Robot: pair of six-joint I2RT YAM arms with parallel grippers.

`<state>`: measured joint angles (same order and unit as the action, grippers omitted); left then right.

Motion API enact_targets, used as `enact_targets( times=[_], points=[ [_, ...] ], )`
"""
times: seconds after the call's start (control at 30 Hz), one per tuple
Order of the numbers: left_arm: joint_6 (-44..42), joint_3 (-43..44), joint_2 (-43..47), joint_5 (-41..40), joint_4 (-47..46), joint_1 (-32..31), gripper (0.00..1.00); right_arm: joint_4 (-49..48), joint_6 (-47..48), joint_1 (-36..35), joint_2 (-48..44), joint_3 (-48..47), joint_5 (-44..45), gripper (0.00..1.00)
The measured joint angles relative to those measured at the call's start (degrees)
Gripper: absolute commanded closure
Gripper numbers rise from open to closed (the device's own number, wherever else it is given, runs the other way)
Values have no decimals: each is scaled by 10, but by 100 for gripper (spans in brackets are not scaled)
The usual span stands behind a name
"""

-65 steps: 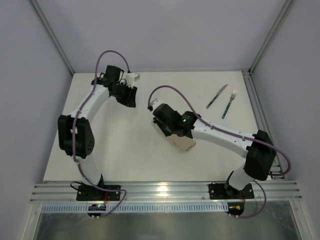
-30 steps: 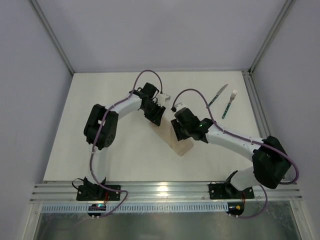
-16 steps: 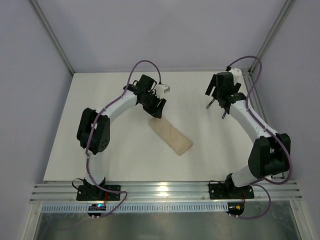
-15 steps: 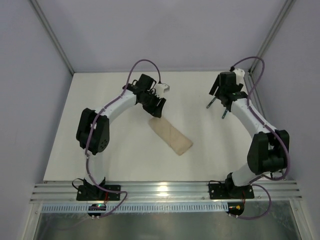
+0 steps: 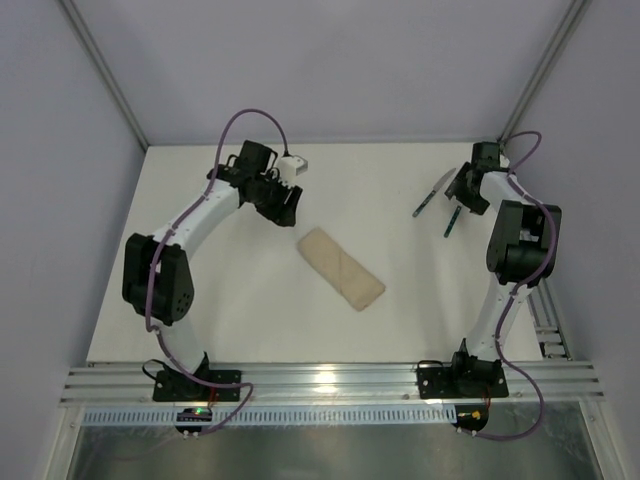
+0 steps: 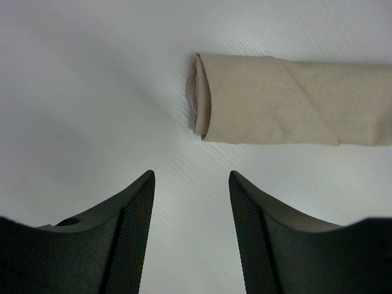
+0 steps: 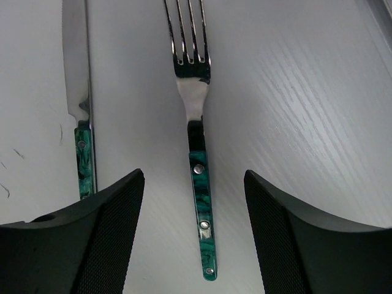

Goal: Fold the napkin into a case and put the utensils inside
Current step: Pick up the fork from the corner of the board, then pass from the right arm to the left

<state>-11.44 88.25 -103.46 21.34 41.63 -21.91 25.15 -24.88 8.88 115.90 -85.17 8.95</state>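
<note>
my right pincer stands open, jaws either side of the teal handle of the fork, not touching it, tines toward twelve o'clock; the knife lies just beside it at nine o'clock. my left pincer is open and empty over the table; the folded beige case lies apart at one o'clock, layered end nearest.
</note>
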Motion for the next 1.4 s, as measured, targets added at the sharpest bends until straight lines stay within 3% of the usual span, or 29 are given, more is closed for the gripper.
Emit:
enact_targets(
  times=[0.13, 0.27, 0.3, 0.47, 0.53, 0.7, 0.9, 1.0, 1.13, 1.23, 1.4],
  points=[
    [-3, -15, 9, 0, 0, 4, 46, 12, 7, -2, 28, -32, -11, 31],
    [-7, -23, 9, 1, 0, 7, 47, 39, 10, -1, 60, -70, -7, 39],
    [-7, -24, 9, 0, 0, 7, 47, 42, 10, -1, 66, -76, -8, 49],
    [-9, -25, 9, 1, 0, 7, 47, 50, 21, -1, 83, -89, -12, 74],
    [-9, -25, 10, 1, 0, 7, 48, 56, 26, -1, 83, -89, -13, 96],
    [-10, -25, 10, 9, 3, 7, 51, 6, 20, 6, 47, -24, -18, 96],
    [-10, -18, 13, 38, 32, 7, 52, -43, -37, -16, -124, 172, -28, 96],
    [-10, -3, 17, 51, 48, 5, 49, -76, -75, -95, -224, 223, -19, 96],
    [-10, 16, 26, 71, 59, -5, 46, -170, -160, -253, -323, 270, -16, 96],
    [-8, 22, 30, 91, 60, -17, 46, -223, -219, -335, -339, 280, -21, 96],
    [5, 21, 31, 105, 52, -33, 45, -275, -288, -410, -314, 274, -21, 96]
  ],
)
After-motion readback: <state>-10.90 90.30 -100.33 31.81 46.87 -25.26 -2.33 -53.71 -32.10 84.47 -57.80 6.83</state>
